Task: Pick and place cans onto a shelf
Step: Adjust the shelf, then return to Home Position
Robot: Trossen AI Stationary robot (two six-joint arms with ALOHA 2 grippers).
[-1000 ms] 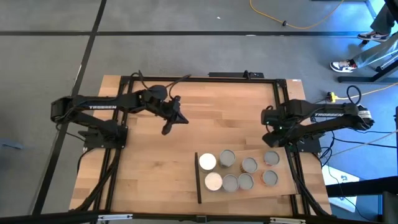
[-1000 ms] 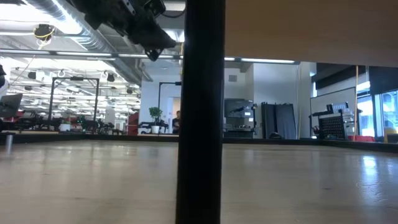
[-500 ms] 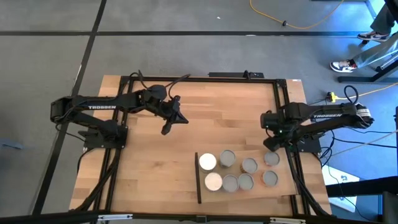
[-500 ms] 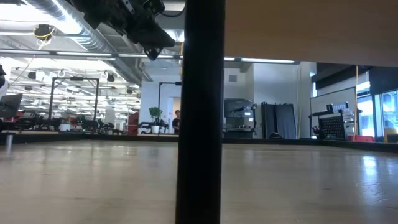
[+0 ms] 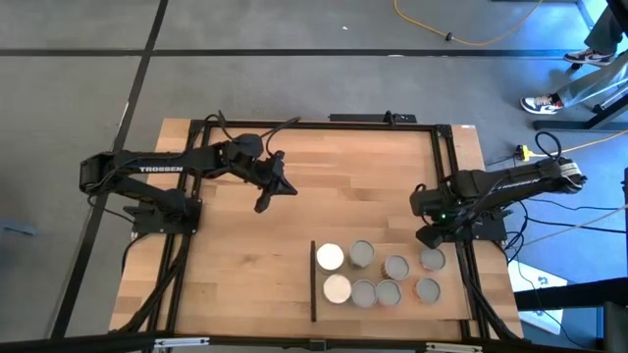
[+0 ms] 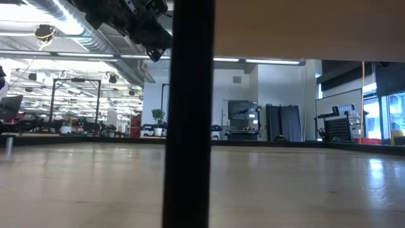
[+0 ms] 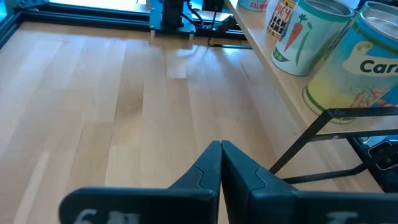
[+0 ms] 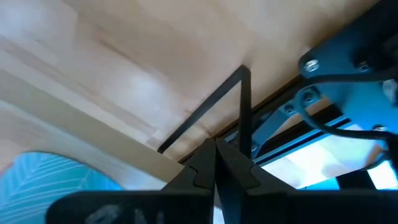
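Several cans with silver tops [image 5: 395,266] and two white-topped cans [image 5: 330,257] stand on the shelf [image 5: 446,309]. The shelf is a light-wood board with a dark strip [image 5: 313,279] on its left edge, at the table's near right. My right gripper [image 5: 429,236] is shut and points steeply down at the shelf's far right corner [image 8: 171,152], beside a blue can [image 8: 56,177]. My left gripper [image 5: 263,204] hangs shut above the table's middle left, with nothing in it. Its wrist view shows labelled cans [image 7: 306,34] on the shelf off to one side. My right gripper has its shut fingertips [image 8: 216,149] at the shelf's far right corner, coming from above and the far side. The fingers themselves cover the spot, so I cannot tell whether they touch the board.
A thin black wire frame [image 7: 311,134] carries the shelf above the tabletop. A black metal frame [image 5: 324,124] runs along the table's edges. Bare wood [image 5: 235,275] lies between the left arm and the shelf. In the low view a dark upright [image 6: 188,126] stands close to the camera.
My right gripper has gone toward the table's near edge and tipped steeper, closing on the shelf's far right corner. The shelf with its cans has turned a little: its right end has swung toward the near edge while its left end has barely moved.
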